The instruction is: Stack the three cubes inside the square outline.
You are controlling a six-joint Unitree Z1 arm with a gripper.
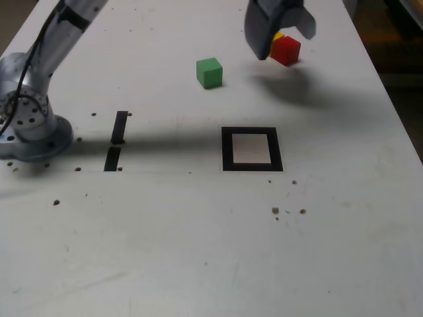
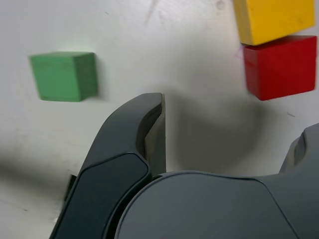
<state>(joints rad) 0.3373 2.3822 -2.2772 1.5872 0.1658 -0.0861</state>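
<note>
The claw (image 1: 285,41) is being held wide open and empty over the far table. The green cube (image 1: 209,72) is sitting clear off its left in the exterior view, while the yellow cube (image 1: 278,37) and red cube (image 1: 286,50) are lying touching just beneath it. All are being judged light, rigid and flat-sided, best pinched across opposite faces; the square outline (image 1: 227,149) is lying nearer, unfilled.

You have a white table (image 1: 198,251) carrying everything. The square outline (image 1: 252,149) of black tape sits near its middle, white centre bare. At about eleven o'clock from it lies the green cube (image 1: 209,72); at one o'clock lies the red cube (image 1: 286,51), with the yellow cube (image 2: 274,19) touching its far side. At nine o'clock from the square are two short black strips (image 1: 116,141), end to end. Small brown specks (image 1: 275,211) dot the surface, and the robot's base (image 1: 30,129) stands at the exterior view's left
</note>
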